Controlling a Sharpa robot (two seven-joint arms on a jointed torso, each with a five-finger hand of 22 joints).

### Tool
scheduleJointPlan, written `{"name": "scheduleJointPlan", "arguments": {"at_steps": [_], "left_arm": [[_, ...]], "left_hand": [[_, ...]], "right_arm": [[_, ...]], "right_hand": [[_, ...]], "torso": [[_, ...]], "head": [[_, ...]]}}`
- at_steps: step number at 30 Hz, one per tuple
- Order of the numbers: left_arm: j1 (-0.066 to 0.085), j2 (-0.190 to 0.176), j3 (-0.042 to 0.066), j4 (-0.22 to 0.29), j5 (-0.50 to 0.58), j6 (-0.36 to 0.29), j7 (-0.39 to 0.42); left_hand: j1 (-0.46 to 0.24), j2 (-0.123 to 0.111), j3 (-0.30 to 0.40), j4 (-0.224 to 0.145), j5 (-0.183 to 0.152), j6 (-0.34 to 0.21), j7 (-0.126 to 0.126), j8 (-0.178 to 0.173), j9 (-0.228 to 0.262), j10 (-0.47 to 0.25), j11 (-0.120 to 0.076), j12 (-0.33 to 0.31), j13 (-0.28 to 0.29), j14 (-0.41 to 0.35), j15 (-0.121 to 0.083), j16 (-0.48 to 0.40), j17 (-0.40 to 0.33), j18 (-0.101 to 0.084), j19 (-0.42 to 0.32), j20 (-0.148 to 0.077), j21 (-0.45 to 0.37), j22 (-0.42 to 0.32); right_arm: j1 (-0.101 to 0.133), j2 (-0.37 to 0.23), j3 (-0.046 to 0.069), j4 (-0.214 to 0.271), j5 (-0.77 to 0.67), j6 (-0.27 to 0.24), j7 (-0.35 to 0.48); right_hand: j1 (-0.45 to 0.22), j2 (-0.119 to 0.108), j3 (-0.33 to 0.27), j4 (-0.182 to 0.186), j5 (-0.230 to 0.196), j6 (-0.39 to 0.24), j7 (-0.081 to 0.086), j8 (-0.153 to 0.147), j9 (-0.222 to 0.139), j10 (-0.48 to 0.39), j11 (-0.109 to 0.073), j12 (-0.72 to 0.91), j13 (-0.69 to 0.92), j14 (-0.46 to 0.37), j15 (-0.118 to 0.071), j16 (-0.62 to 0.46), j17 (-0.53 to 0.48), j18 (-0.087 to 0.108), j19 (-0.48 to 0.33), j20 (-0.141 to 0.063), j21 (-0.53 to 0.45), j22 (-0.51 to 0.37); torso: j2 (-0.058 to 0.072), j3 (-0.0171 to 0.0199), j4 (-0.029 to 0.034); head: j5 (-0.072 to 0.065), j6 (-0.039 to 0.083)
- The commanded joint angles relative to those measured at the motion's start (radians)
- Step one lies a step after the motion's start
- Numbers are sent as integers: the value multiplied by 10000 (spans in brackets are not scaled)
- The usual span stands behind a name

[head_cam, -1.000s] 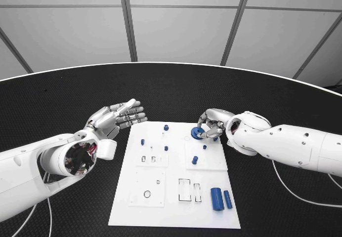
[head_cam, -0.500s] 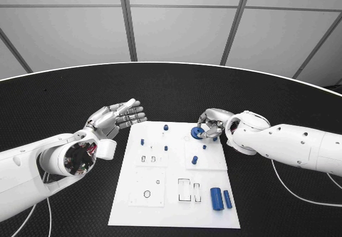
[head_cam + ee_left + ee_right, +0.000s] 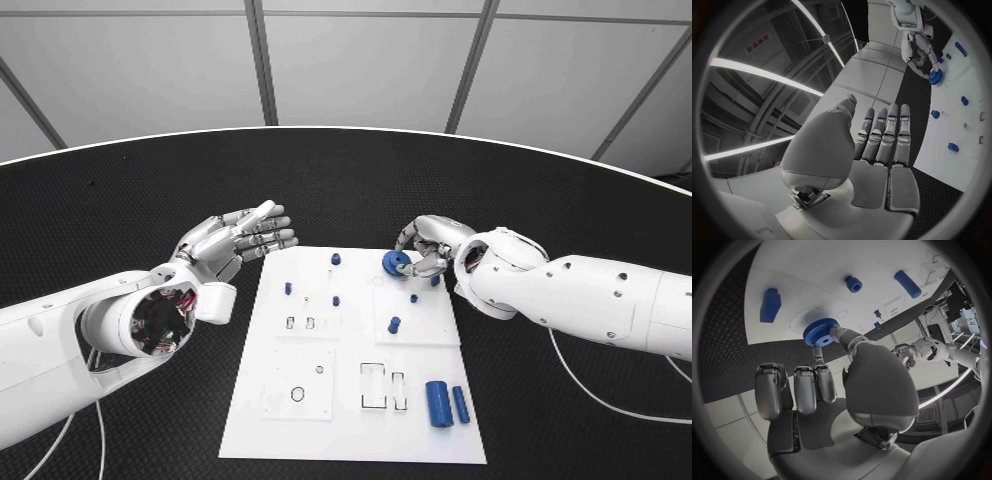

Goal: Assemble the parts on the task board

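Note:
The white task board (image 3: 346, 400) lies in the middle of the table. My right hand (image 3: 433, 243) pinches a blue gear (image 3: 395, 263) between thumb and a finger, over the board's far right part. The right wrist view shows the gear (image 3: 820, 333) close above the board (image 3: 804, 285), with its shadow under it. My left hand (image 3: 238, 240) hovers off the board's far left corner, fingers straight and together, holding nothing. Small blue pegs (image 3: 335, 258) (image 3: 394, 324) stand on the far half of the board. The left wrist view shows my left hand (image 3: 879, 140) and the gear (image 3: 936, 76).
Two blue cylinders (image 3: 438, 402) (image 3: 460, 403) lie side by side near the board's near right corner. Outlined slots (image 3: 374, 385) and a small ring mark (image 3: 297, 393) sit on the near half. The black table (image 3: 144, 190) stretches round the board.
My right hand has shifted the gear slightly farther from me and a touch to the left. The left hand has not moved.

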Motion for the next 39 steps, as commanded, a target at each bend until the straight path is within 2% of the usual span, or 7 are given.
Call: {"name": "scheduleJointPlan", "arguments": {"at_steps": [1, 10, 13, 18, 22, 27, 39], "left_arm": [[0, 16, 0, -21, 0, 3, -2], [-1, 83, 0, -98, 2, 14, 1], [-1, 116, 0, -117, 2, 24, -3], [-1, 137, 0, -147, 2, 10, -3], [0, 155, 0, -163, 3, -4, -2], [1, 190, 0, -179, 3, -12, -7], [3, 226, 2, -191, 3, -43, -4]], "left_hand": [[-64, 34, -24, -22, 44, -49, 466, -43, -13, 49, 6, -55, -6, -35, -8, -46, -8, 137, -62, -2, -47, -8], [-67, 44, -22, -17, 44, -50, 468, -46, -14, 50, 8, -64, -6, -35, -6, -53, -8, 136, -61, -2, -50, -13], [-67, 44, -22, -17, 44, -50, 468, -46, -14, 50, 8, -64, -6, -35, -6, -53, -8, 136, -61, -2, -50, -13], [-70, 51, -21, -14, 44, -49, 467, -48, -15, 54, 8, -69, -5, -34, -5, -57, -7, 135, -61, -2, -52, -17], [-70, 51, -21, -14, 44, -49, 467, -48, -15, 54, 8, -69, -5, -34, -5, -57, -7, 135, -61, -2, -52, -17], [-70, 51, -21, -14, 44, -49, 467, -48, -15, 54, 8, -69, -5, -34, -5, -57, -7, 135, -61, -2, -52, -17], [-70, 51, -21, -14, 44, -49, 467, -48, -15, 54, 8, -69, -5, -34, -5, -57, -7, 135, -61, -2, -52, -17]], "right_arm": [[2, -30, 5, 234, -218, -145, -58], [8, 338, 20, 733, -1006, -425, -236], [8, 644, 25, 735, -1542, -634, -392], [8, 1190, 32, 516, -1883, -767, -502], [8, 1594, 35, 305, -1976, -783, -545], [8, 2048, 36, -64, -2080, -681, -554], [6, 2572, 34, -510, -2124, -472, -525]], "right_hand": [[3, 160, 64, -17, 96, 233, -149, 118, 131, 665, -67, 35, 2203, 956, -86, 24, 2123, -97, 891, -52, 45, 2270], [-7, 155, 81, -32, 129, 234, -150, 119, 133, 671, -69, 42, 2210, 959, -91, 30, 2141, -100, 896, -57, 53, 2281], [-12, 155, 91, -39, 146, 233, -150, 118, 133, 672, -70, 43, 2211, 960, -93, 31, 2144, -100, 896, -59, 53, 2281], [-27, 157, 108, -46, 179, 231, -149, 116, 134, 683, -70, 56, 2223, 966, -95, 40, 2171, -98, 892, -63, 47, 2272], [-35, 170, 128, -52, 200, 233, -150, 117, 135, 678, -72, 49, 2217, 964, -96, 38, 2162, -96, 890, -66, 43, 2267], [-36, 172, 132, -54, 204, 229, -150, 115, 135, 670, -72, 40, 2208, 964, -96, 38, 2164, -96, 890, -66, 43, 2267], [-49, 175, 138, -52, 208, 221, -146, 110, 133, 671, -70, 42, 2210, 963, -96, 37, 2159, -93, 885, -67, 35, 2256]], "torso": [[-2, -8, 7], [7, -10, 11], [30, -25, 69], [46, -58, 98], [66, -51, 88], [87, -73, 87], [87, -52, 94]], "head": [[1, 38], [69, 77], [56, 90], [55, 116], [95, 119], [97, 124], [104, 85]]}}
